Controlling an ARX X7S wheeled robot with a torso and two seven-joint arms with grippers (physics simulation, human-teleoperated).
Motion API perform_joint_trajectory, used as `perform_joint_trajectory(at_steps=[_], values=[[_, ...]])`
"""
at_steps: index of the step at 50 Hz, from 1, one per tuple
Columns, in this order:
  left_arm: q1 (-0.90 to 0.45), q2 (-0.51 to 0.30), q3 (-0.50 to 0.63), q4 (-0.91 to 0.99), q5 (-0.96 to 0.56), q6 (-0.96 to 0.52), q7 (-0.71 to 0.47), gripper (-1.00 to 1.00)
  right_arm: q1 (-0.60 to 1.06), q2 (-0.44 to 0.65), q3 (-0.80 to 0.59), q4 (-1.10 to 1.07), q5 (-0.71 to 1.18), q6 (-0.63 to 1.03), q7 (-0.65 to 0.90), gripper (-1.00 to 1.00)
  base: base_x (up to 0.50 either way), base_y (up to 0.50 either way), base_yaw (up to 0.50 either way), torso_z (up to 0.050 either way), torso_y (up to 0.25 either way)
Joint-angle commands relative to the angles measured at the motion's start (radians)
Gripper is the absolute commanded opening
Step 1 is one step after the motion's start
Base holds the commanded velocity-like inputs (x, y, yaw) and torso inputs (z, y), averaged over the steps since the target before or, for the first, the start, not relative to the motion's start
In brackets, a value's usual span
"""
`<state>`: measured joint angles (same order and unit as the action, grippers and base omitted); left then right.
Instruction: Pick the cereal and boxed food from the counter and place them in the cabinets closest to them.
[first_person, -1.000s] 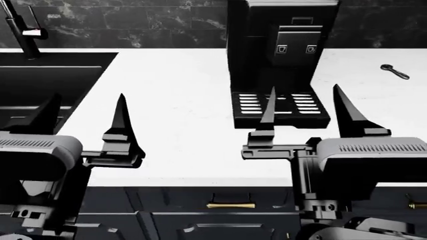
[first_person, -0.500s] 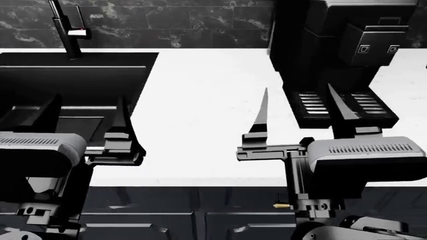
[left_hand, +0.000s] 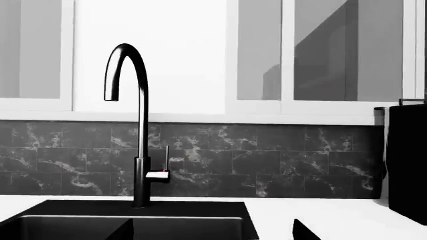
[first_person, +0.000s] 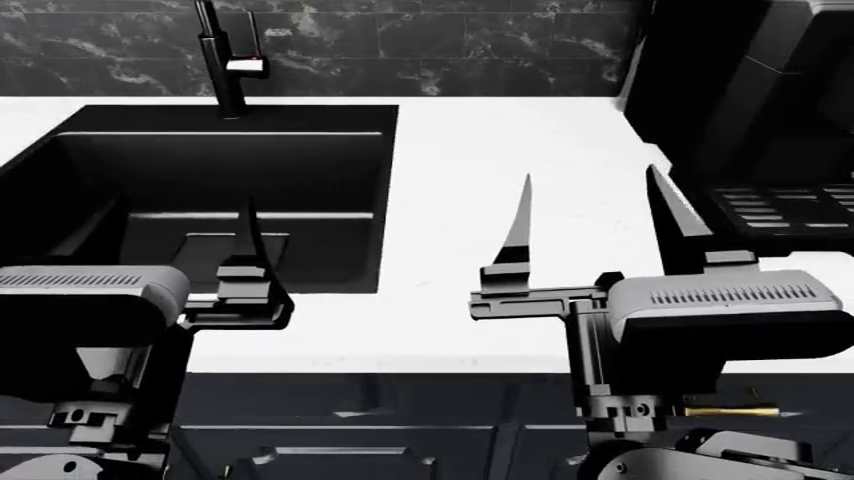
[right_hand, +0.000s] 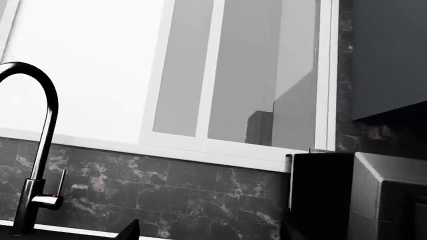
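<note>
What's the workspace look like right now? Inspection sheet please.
Surface: white counter, bare between the sink and the coffee machine.
Job's things: nothing seen; no cereal or boxed food in any view.
Clutter: nothing seen loose on the counter.
Grippers: left claw open, over the sink's near edge, empty; right claw open, over the counter, empty.
Cables: nothing seen.
Surroundings: black sink with black faucet; black coffee machine at right; dark marbled backsplash; window above; dark cabinet fronts below with a brass handle.
</note>
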<state>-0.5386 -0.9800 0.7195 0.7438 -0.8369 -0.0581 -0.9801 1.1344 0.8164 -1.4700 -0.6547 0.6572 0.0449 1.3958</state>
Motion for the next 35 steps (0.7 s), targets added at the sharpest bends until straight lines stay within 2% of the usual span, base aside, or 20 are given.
perform_joint_trajectory(at_steps=[1,35], values=[[0.001,-0.004,-0.003,0.004,0.002,-0.006,-0.007,1.00,-0.002,-0.002,0.007,-0.002,0.007,0.015,-0.001,1.00,0.00,0.50,0.00,0.000,0.000],[-0.020,0.015,0.009,-0.004,0.008,-0.043,0.005,1.00,-0.026,-0.006,0.028,0.014,-0.007,0.012,-0.017,1.00,0.00,0.50,0.00,0.000,0.000]])
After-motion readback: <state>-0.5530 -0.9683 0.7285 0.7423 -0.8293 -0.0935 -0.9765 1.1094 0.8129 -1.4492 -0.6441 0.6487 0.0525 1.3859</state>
